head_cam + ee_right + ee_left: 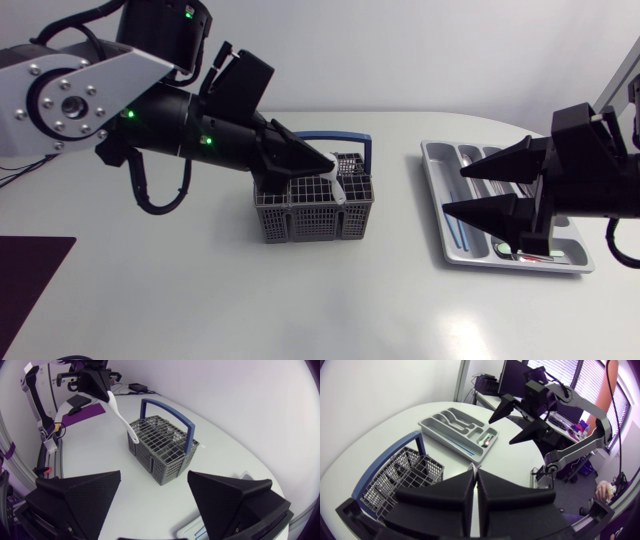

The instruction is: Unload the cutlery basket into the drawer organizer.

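Head view: The left gripper [318,163], reaching in from the upper left of the frame, is clamped on the upper end of a white utensil [338,188]. The utensil slants down over the cutlery basket [300,215] at centre frame. The drawer organizer [432,190] lies at the right, well apart from the basket, with several pieces in its compartments. The right gripper [453,190] hangs over the organizer, fingers spread wide, holding nothing.

Left wrist view: The left gripper [476,472] shows only a narrow slit between its fingers. The basket [395,480] is beside and under it, the organizer [432,427] ahead, and the right gripper [500,432] just past the organizer, gaping.

Right wrist view: The right gripper [154,474] stands wide apart and empty. The basket [165,455] is ahead of it. The utensil [120,412] is pinched by the left gripper [102,387], its lower end at the basket's rim.
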